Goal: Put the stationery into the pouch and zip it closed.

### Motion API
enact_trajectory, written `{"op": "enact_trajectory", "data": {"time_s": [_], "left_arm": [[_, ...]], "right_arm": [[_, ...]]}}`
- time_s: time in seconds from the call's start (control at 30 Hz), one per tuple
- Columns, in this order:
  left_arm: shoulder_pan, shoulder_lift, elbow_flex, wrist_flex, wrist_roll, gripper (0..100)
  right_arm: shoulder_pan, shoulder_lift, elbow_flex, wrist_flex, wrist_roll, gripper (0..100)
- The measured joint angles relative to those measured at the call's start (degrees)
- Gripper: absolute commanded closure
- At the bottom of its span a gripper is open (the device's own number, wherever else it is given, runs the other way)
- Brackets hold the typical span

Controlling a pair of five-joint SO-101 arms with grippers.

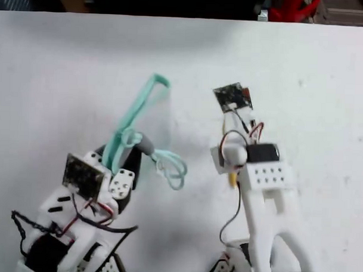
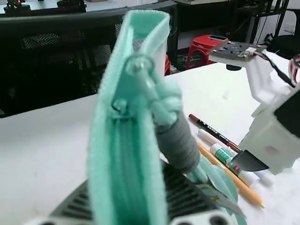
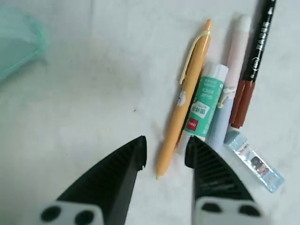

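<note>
At the near side of the white table (image 1: 64, 66): pouch held on edge, stationery lying loose outside it.
Left gripper (image 1: 118, 163) is clamped on the lower end of the mint pouch (image 2: 124, 159), which stands edgewise with its zipper band facing the wrist camera; a grey toggle (image 2: 180, 140) and mint cord loop (image 1: 171, 165) hang beside it. Right gripper (image 3: 165, 143) hovers with its jaws apart either side of the tip of the orange pen (image 3: 185, 98); contact cannot be judged. Close beside that pen lie a glue stick (image 3: 205, 101), a pale pen (image 3: 229, 79) and a brown-and-black pen (image 3: 253, 61), packed side by side, with a small clear piece (image 3: 253, 161) at their near ends. Bare table separates the pouch from this group, and open surface runs to the far edge.
</note>
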Motion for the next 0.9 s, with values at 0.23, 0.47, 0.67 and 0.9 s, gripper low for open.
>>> {"op": "enact_trajectory", "data": {"time_s": [0.23,0.47,0.67,0.9], "left_arm": [[0.0,0.0,0.3,0.0,-0.1,98],[0.0,0.0,0.3,0.0,-0.1,98],[0.0,0.0,0.3,0.0,-0.1,98],[0.0,0.0,0.3,0.0,-0.1,98]], "right_arm": [[0.0,10.2,-7.6,0.0,1.1,80.0],[0.0,27.0,-20.7,0.0,1.1,83.7],[1.8,41.8,-33.4,0.0,1.1,83.9],[4.7,55.5,-43.5,0.0,1.1,84.0]]}}
